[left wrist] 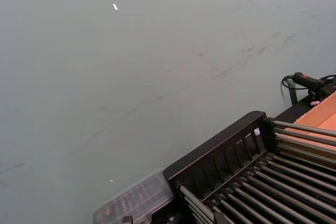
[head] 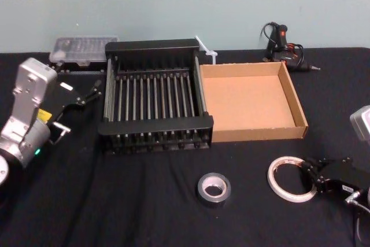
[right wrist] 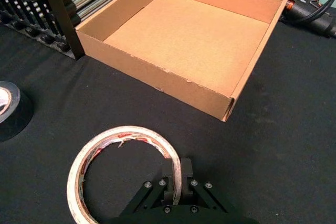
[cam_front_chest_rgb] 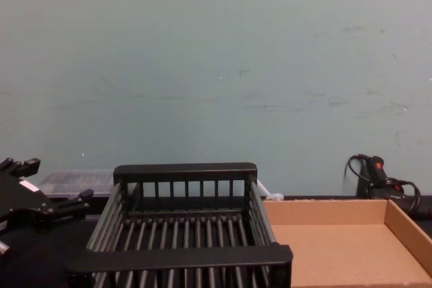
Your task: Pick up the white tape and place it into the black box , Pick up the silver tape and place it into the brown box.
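Right gripper (right wrist: 176, 181): fingers pinched on rim of white tape (right wrist: 124, 169), thin flat ring on black cloth, nearer than brown box (right wrist: 182, 38); ring's near edge cut off in wrist view.
Silver tape (head: 214, 188): thick roll, left of ring.
Brown box: shallow cardboard.
Black box (head: 155, 96): slatted, touching brown box's left wall.
Left gripper (head: 87, 93): fingers spread, left of black box.

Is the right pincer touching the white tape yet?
Touching. In the right wrist view the right pincer has its fingers closed on the band of the white tape, one inside the ring and one outside.
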Available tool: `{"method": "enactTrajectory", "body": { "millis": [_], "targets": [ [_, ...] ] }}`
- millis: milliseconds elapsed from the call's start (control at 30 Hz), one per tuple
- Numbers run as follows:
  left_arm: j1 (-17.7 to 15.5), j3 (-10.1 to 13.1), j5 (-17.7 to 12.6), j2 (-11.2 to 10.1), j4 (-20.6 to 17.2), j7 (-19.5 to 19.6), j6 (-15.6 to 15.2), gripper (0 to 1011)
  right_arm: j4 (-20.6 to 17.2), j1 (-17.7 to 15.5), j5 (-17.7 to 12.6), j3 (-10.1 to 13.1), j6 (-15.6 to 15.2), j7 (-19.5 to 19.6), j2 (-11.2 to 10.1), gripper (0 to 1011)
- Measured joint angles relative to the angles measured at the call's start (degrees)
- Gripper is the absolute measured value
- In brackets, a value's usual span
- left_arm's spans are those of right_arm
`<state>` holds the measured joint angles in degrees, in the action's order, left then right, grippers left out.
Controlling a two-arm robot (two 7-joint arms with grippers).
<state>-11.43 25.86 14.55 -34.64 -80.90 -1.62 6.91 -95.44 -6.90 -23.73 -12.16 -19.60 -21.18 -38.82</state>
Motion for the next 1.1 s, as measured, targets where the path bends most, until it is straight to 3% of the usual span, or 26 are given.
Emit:
{"method": "enactTrajectory", "body": {
  "millis": [700, 1100],
  "targets": [
    [0.0, 0.0, 0.0, 0.0, 0.0, 0.0, 0.0, 1001, -0.5, -0.2, 0.0, 0.0, 0.6, -0.9, -0.4, 92],
    [0.0, 0.0, 0.0, 0.0, 0.0, 0.0, 0.0, 1001, -3.6, 0.3, -2.6, 1.3, 1.8, -2.5, -1.7, 92]
  ]
}}
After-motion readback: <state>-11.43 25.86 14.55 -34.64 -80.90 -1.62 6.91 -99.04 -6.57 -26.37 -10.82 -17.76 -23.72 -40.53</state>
